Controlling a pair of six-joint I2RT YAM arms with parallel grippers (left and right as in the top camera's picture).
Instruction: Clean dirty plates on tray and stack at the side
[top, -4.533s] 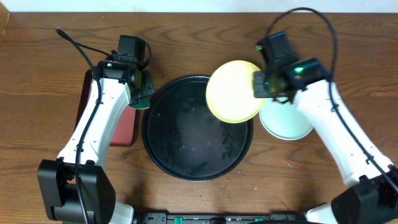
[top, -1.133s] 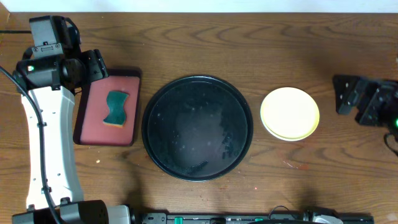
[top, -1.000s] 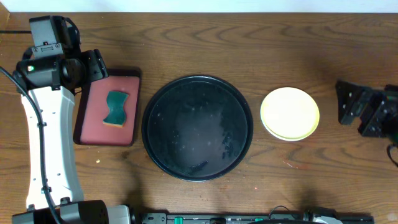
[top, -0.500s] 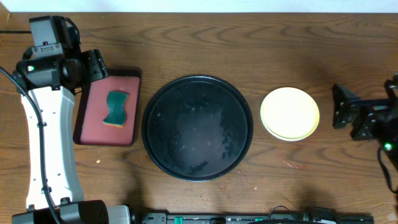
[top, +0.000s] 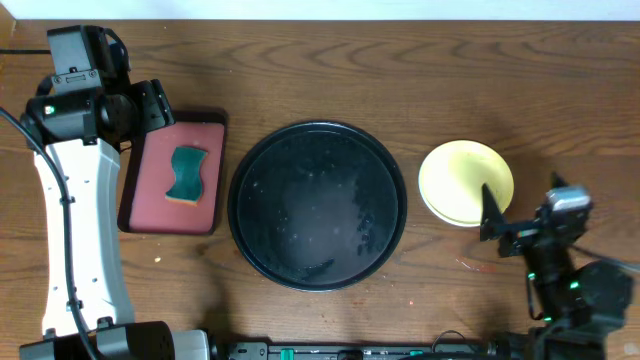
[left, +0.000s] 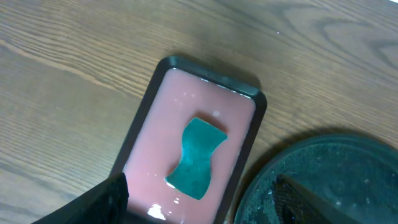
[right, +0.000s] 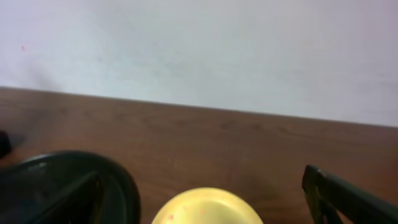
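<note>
A yellow plate (top: 465, 180) tops a small stack right of the tray, and a pale edge shows under it. The right wrist view catches this plate (right: 208, 210) low in frame with faint reddish specks. The black round tray (top: 317, 205) sits mid-table with no plate on it, only wet specks. My right gripper (top: 515, 215) hovers open just in front and to the right of the stack, holding nothing (right: 202, 177). At the far left my left gripper (top: 155, 108) hangs open and free of any object above a green sponge (left: 198, 158).
The green sponge (top: 187, 173) lies on a pink rectangular dark-rimmed tray (top: 150, 205) just left of the black tray (left: 323, 180). A pale wall runs along the table's back edge (right: 199, 109).
My right arm swung from the table's right edge toward the front right, and its gripper now faces the plate stack. The left arm, sponge and yellow plate have moved too.
</note>
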